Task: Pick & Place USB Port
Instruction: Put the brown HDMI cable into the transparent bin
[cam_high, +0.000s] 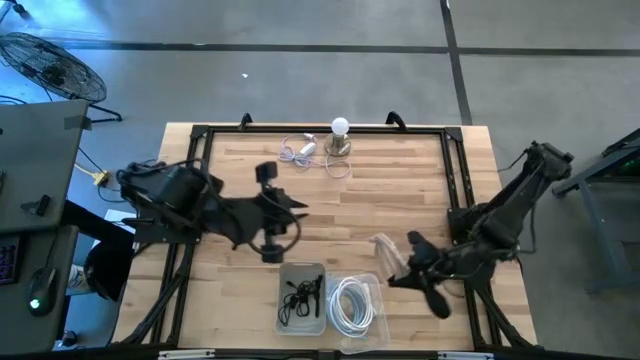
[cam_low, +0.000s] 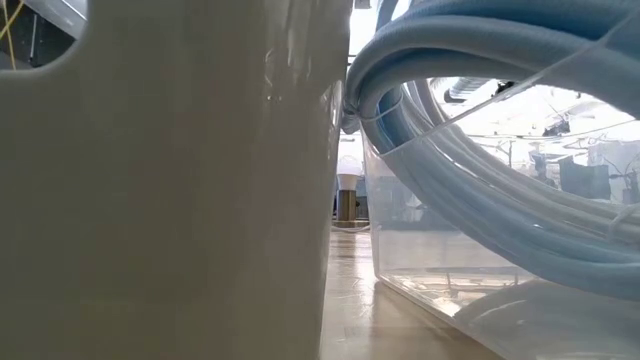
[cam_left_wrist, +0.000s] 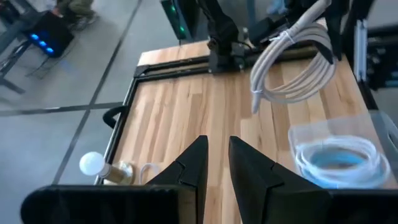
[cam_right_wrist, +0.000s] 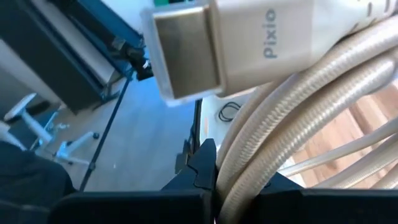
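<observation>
A coiled beige braided USB cable (cam_high: 386, 252) with a "pixio" plug (cam_right_wrist: 242, 43) is in my right gripper (cam_high: 412, 248), which is shut on it over the table's right near part, beside the clear bin (cam_high: 372, 285). The left wrist view shows the coil (cam_left_wrist: 292, 62) hanging under that gripper. My left gripper (cam_left_wrist: 216, 163) hovers over the table's middle left, pointing right, its fingers a narrow gap apart and holding nothing. The grey bin (cam_high: 300, 272) holds a black cable (cam_high: 298, 297), and the clear bin holds a white cable (cam_high: 350, 303). My right gripper pinches several strands of the beige coil (cam_right_wrist: 249, 168) between its two fingers, which lie across the strands. The plug end (cam_right_wrist: 186, 53) stands out beyond the fingertips. In the left wrist view the coil's loops (cam_left_wrist: 258, 93) hang below the gripper, apparently clear of the table.
A lamp with a white bulb (cam_high: 340, 135) and a loose white cable (cam_high: 300, 150) sit at the far edge. A black frame (cam_high: 455, 170) runs around the table top. In the low view the grey bin's wall (cam_low: 160, 180) and the clear bin (cam_low: 480, 260) block most of the table.
</observation>
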